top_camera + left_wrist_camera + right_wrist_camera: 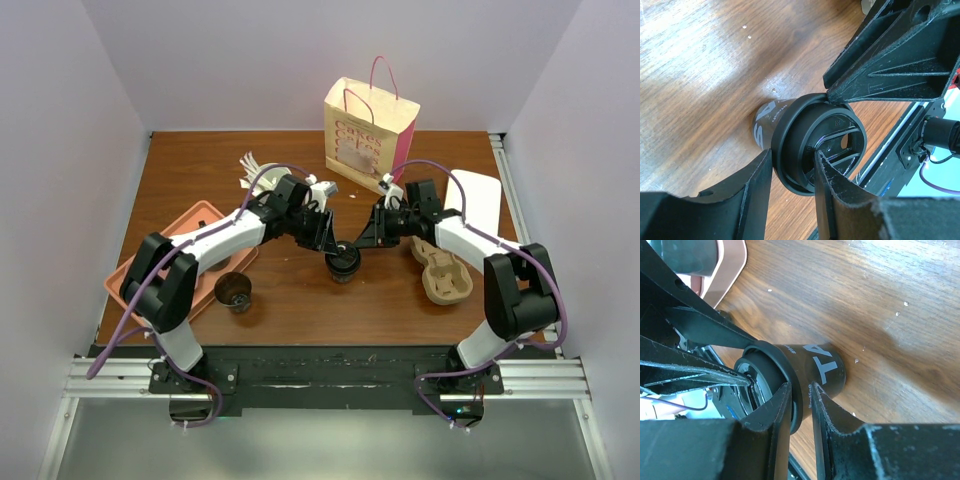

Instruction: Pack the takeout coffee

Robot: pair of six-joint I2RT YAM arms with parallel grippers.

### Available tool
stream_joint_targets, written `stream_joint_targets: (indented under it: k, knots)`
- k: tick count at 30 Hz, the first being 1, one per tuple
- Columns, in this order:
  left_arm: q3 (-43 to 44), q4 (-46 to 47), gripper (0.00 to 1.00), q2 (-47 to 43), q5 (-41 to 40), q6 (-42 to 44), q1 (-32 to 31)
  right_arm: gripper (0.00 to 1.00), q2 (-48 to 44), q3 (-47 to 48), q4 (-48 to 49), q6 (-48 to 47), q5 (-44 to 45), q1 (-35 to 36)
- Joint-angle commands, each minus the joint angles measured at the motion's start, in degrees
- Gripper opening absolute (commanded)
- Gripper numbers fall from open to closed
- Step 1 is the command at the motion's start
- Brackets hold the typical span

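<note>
The takeout coffee (pixel 343 262), a near-black cup with white lettering and a black lid, stands upright mid-table. It also shows in the left wrist view (pixel 769 117) and the right wrist view (pixel 821 365). My left gripper (pixel 331 245) (pixel 792 156) is shut on the lid's rim (pixel 790 130), one finger outside, the other on the lid's top. My right gripper (pixel 363 240) (pixel 800 386) is nearly shut, with its fingertips on either side of the lid's rim. It holds the lid's rim.
A pink-handled paper bag (pixel 368 125) stands at the back. The tan pulp carrier (pixel 443 272) lies to the right, with a white flat object (pixel 480 195) behind it. At left are a salmon tray (pixel 190 222), an open brown cup (pixel 236 290) and a white cup of stirrers (pixel 252 170).
</note>
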Motion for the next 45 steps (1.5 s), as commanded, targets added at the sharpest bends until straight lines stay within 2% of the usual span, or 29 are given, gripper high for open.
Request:
stream_joint_targets:
  k: [1, 7, 11, 16, 24, 28, 34, 45]
  knots:
    - [-6.02, -10.82, 0.38, 5.59, -11.32, 3.43, -0.68, 0.23, 3.95, -5.06, -9.24, -3.24, 10.31, 1.53]
    - [-5.67, -11.34, 0.38, 5.5, -11.24, 2.12, -0.77, 0.25, 2.38, -3.49, -8.8, -2.54, 9.28, 1.53]
    - [-5.05, -13.01, 0.38, 4.98, -11.67, 1.24, -0.68, 0.35, -0.09, 4.41, -13.44, -1.14, 8.57, 1.44]
    - [-5.76, -12.22, 0.38, 4.18, -10.44, -1.14, -0.68, 0.37, -2.98, 9.88, -17.41, 0.45, 8.48, 1.0]
    - [-5.05, -13.63, 0.38, 4.45, -11.23, -0.96, -0.68, 0.36, -7.82, 4.61, -18.82, -2.27, 4.71, 0.74]
    - [-5.05, -14.07, 0.38, 4.71, -11.76, -1.31, -0.68, 0.36, -9.14, 2.16, -18.82, -3.5, -1.0, 0.65]
    - [-4.7, -13.98, 0.38, 5.06, -11.59, -1.75, -0.77, 0.37, -9.41, -1.1, -18.73, -4.38, -3.91, 0.74]
    - [-4.53, -14.16, 0.38, 5.85, -11.5, -2.37, -0.94, 0.37, -8.27, -5.41, -8.98, 3.09, -5.85, 0.65]
